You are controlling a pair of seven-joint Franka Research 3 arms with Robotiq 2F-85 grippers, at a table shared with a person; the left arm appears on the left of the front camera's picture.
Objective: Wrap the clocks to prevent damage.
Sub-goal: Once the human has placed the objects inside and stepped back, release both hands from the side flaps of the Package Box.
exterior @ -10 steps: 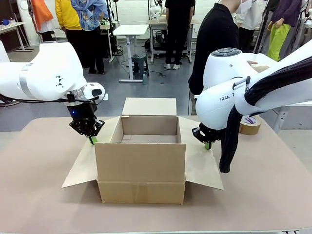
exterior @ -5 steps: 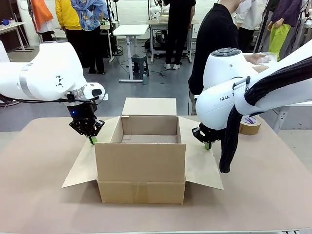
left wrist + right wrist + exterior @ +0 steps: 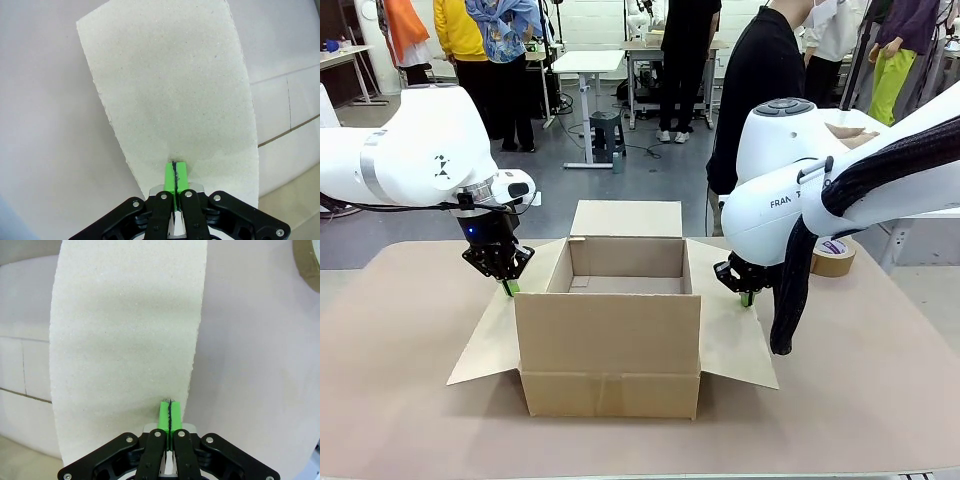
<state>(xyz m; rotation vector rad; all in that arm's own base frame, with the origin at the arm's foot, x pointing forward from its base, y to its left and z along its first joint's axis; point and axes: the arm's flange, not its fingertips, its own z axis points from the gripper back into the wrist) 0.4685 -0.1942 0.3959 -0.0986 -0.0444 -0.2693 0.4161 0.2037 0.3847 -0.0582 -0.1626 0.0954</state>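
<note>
A matte brown bench (image 3: 400, 400) carries an open cardboard box (image 3: 608, 345), its flaps spread. The left tool (image 3: 509, 288) and right tool (image 3: 747, 298), green pads pinched together, point down at its side flaps; a tape roll (image 3: 833, 257) lies behind the right arm. Beyond, a person in black (image 3: 760, 90) stands on grey floor (image 3: 620, 185) near a white table (image 3: 588, 62) and a stool (image 3: 607, 135).

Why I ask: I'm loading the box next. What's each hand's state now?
Left hand: shut, empty, tip on the left flap.
Right hand: shut, empty, tip on the right flap.
</note>
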